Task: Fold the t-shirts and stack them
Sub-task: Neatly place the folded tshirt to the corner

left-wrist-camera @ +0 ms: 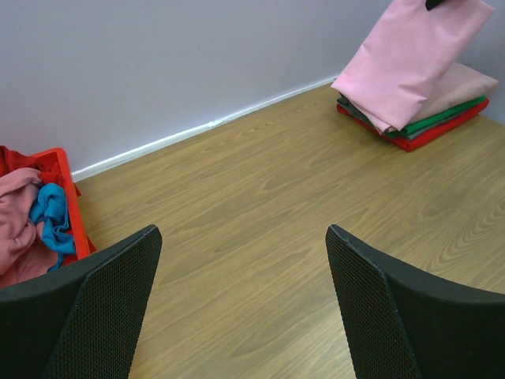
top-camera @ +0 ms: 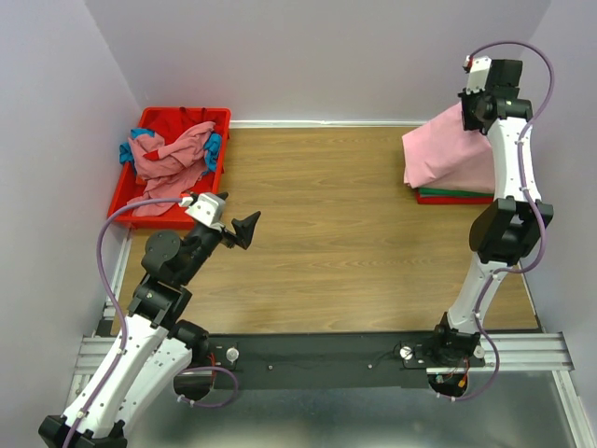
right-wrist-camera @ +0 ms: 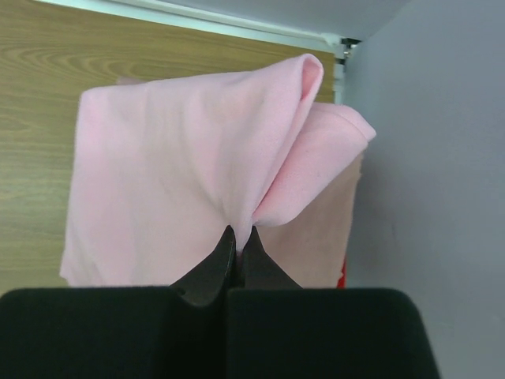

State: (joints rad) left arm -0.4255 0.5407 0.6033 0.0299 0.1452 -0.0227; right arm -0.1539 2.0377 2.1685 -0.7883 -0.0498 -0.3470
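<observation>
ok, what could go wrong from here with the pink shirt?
1. The right jaws pinch just one edge of the folded pale pink cloth t-shirt, so its layers could fall open on release.
2. It hangs tilted, overhanging the folded green-and-red shirt stack; it may land skewed.

No readable text, labels, brands, numbers or signs — none in any view.

The wooden table [top-camera: 326, 233] bears a red bin [top-camera: 187, 113] left, stacked t-shirts [top-camera: 454, 196] right.
</observation>
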